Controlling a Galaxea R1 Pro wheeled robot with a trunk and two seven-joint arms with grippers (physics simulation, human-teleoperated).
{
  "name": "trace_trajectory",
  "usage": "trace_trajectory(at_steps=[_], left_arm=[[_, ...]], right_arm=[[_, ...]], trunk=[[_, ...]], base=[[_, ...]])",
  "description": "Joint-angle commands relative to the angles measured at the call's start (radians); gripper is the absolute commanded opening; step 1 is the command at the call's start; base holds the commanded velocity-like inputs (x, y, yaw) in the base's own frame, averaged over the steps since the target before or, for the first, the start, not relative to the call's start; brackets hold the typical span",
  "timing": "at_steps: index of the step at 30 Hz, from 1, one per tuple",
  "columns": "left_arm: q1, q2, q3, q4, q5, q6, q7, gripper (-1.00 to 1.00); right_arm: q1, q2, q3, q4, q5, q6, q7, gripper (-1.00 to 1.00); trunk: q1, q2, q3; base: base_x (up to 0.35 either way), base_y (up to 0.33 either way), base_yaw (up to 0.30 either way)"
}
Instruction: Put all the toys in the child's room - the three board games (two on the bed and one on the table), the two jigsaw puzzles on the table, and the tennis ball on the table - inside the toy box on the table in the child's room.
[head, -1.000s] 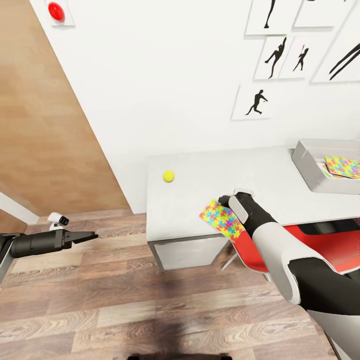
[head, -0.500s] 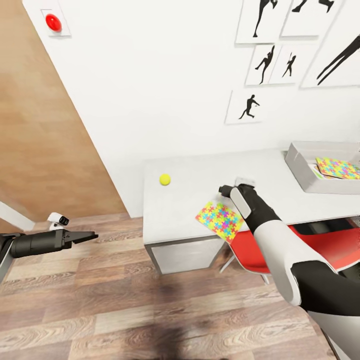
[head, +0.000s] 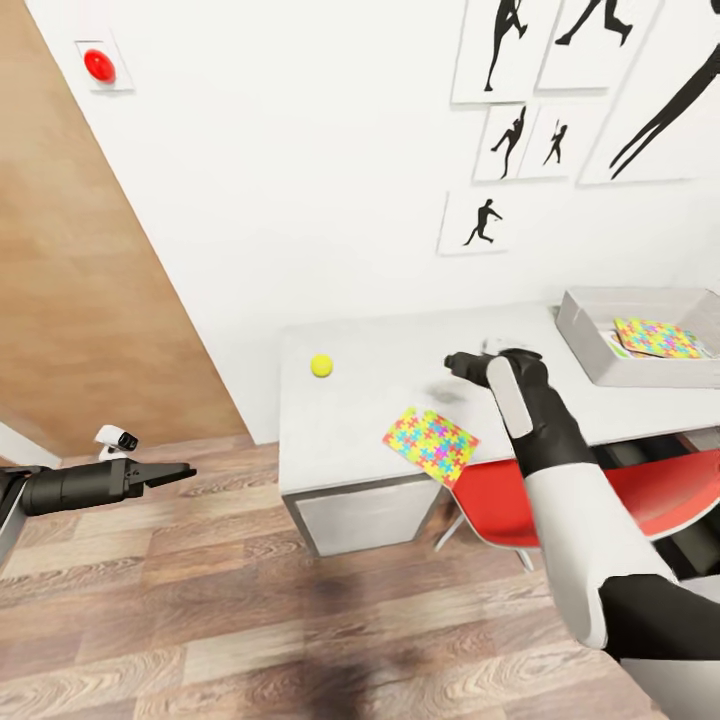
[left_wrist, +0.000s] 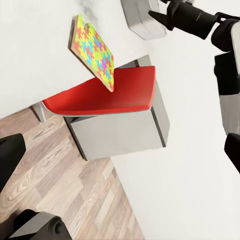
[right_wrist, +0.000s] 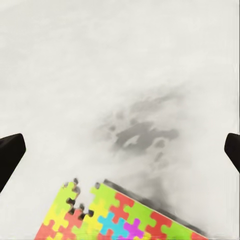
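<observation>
The jigsaw puzzle (head: 431, 444) lies flat at the tabletop (head: 380, 350) front edge, overhanging it — just below and nearer the robot than the right end effector (head: 462, 364), which hangs spread and empty.

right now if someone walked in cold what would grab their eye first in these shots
Probably the bright jigsaw puzzle, lying flat at the front edge of the white table with a corner poking out over the red chair. Next, the right gripper hovering open above the tabletop just behind it, and the small yellow tennis ball alone towards the table's left end. At the far right, a grey toy box already holds another colourful puzzle.
</observation>
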Motion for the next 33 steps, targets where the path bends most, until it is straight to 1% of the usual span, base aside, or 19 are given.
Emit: trace_trajectory(at_steps=[1,2,5,8,11,12,13,16,17,18,19,20,21,23,24,26,27,29,33], left_arm=[[0.000,0.000,0.000,0.000,0.000,0.011,-0.004,1.00],[0.000,0.000,0.000,0.000,0.000,0.011,-0.004,1.00],[0.000,0.000,0.000,0.000,0.000,0.011,-0.004,1.00],[0.000,0.000,0.000,0.000,0.000,0.011,-0.004,1.00],[0.000,-0.001,0.000,0.000,0.000,0.011,-0.004,1.00],[0.000,-0.001,-0.001,0.000,0.000,0.011,-0.004,1.00],[0.000,-0.001,-0.001,0.000,0.000,0.011,-0.004,1.00],[0.000,-0.002,-0.002,-0.001,0.000,0.011,-0.004,1.00],[0.000,-0.002,-0.002,0.000,0.000,0.011,-0.004,1.00],[0.000,-0.002,-0.002,0.000,0.000,0.011,-0.004,1.00],[0.000,-0.002,-0.002,0.000,0.000,0.011,-0.004,1.00],[0.000,-0.003,-0.002,0.000,0.000,0.011,-0.004,1.00],[0.000,-0.003,-0.002,0.000,0.000,0.011,-0.004,1.00],[0.000,-0.003,-0.002,0.000,0.000,0.011,-0.004,1.00],[0.000,-0.003,-0.002,-0.001,0.000,0.011,-0.004,1.00],[0.000,-0.003,-0.002,0.000,0.000,0.011,-0.004,1.00],[0.000,-0.003,-0.002,0.000,0.000,0.011,-0.004,1.00],[0.000,-0.004,-0.002,0.000,0.000,0.011,-0.004,1.00],[0.000,-0.008,-0.002,0.000,-0.001,0.010,-0.004,1.00]], right_arm=[[0.012,0.000,-0.007,-0.035,-0.012,0.022,-0.009,1.00],[0.040,0.000,-0.020,-0.105,-0.014,0.063,-0.008,1.00],[0.087,0.001,-0.031,-0.207,-0.023,0.121,-0.002,1.00],[0.157,-0.001,-0.039,-0.336,-0.066,0.178,0.015,1.00],[0.225,-0.003,-0.050,-0.454,-0.148,0.222,0.033,1.00],[0.259,-0.005,-0.064,-0.494,-0.201,0.238,0.041,1.00],[0.276,-0.007,-0.073,-0.507,-0.231,0.243,0.044,1.00],[0.389,-0.019,-0.137,-0.547,-0.407,0.251,0.065,1.00],[0.411,-0.024,-0.148,-0.550,-0.434,0.251,0.073,1.00],[0.457,-0.037,-0.169,-0.554,-0.485,0.251,0.099,1.00],[0.480,-0.044,-0.179,-0.556,-0.509,0.251,0.117,1.00],[0.527,-0.057,-0.198,-0.558,-0.551,0.251,0.166,1.00],[0.549,-0.063,-0.206,-0.559,-0.568,0.251,0.197,1.00],[0.616,-0.076,-0.225,-0.560,-0.600,0.251,0.309,1.00],[0.660,-0.081,-0.236,-0.561,-0.612,0.251,0.397,1.00],[0.707,-0.084,-0.250,-0.561,-0.619,0.251,0.489,1.00],[0.755,-0.086,-0.266,-0.561,-0.622,0.251,0.576,1.00],[0.824,-0.088,-0.287,-0.561,-0.624,0.241,0.682,1.00],[0.909,-0.090,-0.304,-0.561,-0.626,0.167,0.787,1.00]], trunk=[[0.001,-0.002,0.000],[0.001,-0.002,0.002],[0.001,-0.002,0.006],[0.001,-0.002,0.011],[0.001,-0.002,0.016],[0.001,-0.002,0.017],[0.001,-0.002,0.019],[0.001,-0.002,0.023],[0.001,-0.002,0.025],[0.001,-0.002,0.027],[0.001,-0.002,0.028],[0.001,-0.002,0.030],[0.001,-0.002,0.031],[0.001,-0.002,0.034],[0.001,-0.002,0.036],[0.001,-0.002,0.039],[0.001,-0.002,0.041],[0.001,-0.002,0.044],[0.001,-0.002,0.050]], base=[[-0.036,0.000,-0.075],[-0.050,0.000,-0.075],[-0.043,0.000,-0.075],[-0.019,0.000,-0.077],[-0.008,0.000,-0.079],[-0.004,0.000,-0.079],[-0.003,0.000,-0.080],[-0.001,0.000,-0.080],[-0.001,0.000,-0.080],[-0.018,0.000,-0.079],[-0.037,0.000,-0.079],[-0.079,0.000,-0.078],[-0.097,0.000,-0.078],[-0.130,0.000,-0.067],[-0.127,0.000,-0.040],[-0.097,0.000,-0.029],[-0.055,0.000,-0.016],[-0.036,0.000,-0.011],[-0.014,0.000,-0.004]])
